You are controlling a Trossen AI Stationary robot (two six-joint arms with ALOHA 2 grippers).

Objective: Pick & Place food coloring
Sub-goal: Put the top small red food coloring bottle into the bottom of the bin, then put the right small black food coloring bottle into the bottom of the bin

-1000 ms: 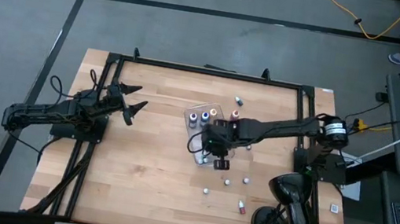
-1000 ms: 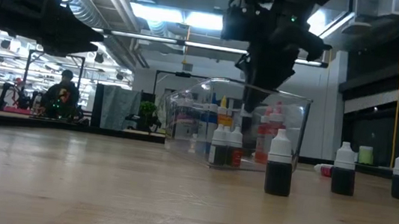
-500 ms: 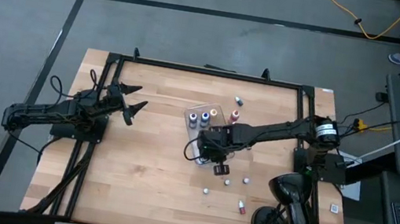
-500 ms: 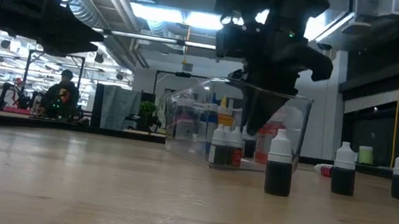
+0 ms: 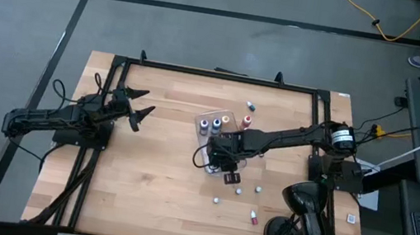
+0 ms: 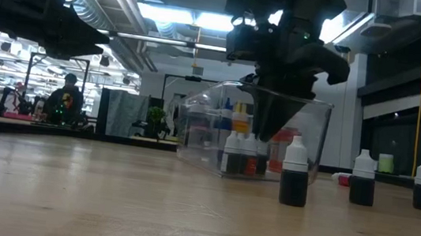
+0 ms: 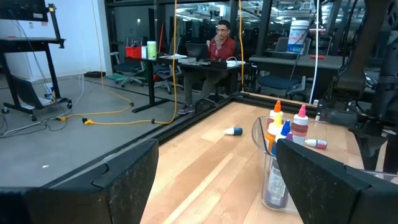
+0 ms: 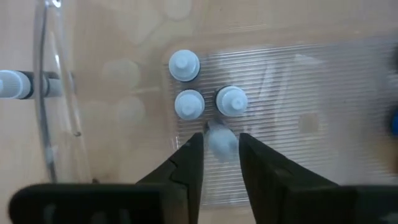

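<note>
Food coloring bottle sits between the right gripper fingers, jaws slightly parted around its cap, inside the clear tray mid-table, beside three capped bottles. Loose bottles stand right of the tray, well apart. Left gripper spread wide, hovering at the left, open board around it.

Clear glossy plastic tray on a smooth, matt, pale wood-plank table.
</note>
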